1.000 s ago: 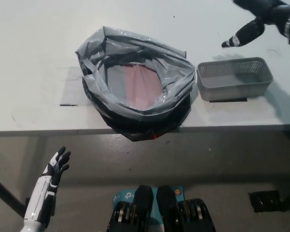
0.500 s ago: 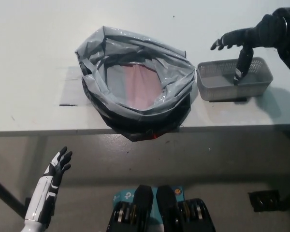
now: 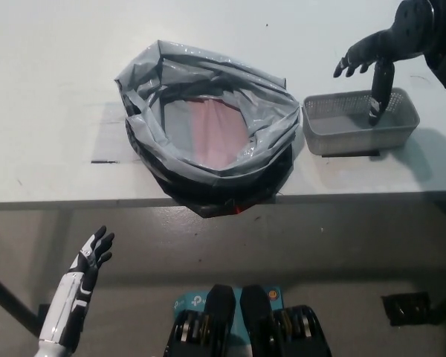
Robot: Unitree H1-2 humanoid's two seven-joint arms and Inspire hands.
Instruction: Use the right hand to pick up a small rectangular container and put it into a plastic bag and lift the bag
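Right hand (image 3: 379, 63) is hovering spread, one finger dipping into the mesh container (image 3: 360, 120) below it; container's long axis is running left-right on the surface (image 3: 52, 89).

No legible text, number or brand is found on the grey plastic bag (image 3: 208, 126), the mesh container (image 3: 359, 123) or the white table (image 3: 52, 89). A white logo-like mark is seen on a teal object (image 3: 187, 303) on the floor at the bottom of the head view, but it is partly hidden and cannot be read.
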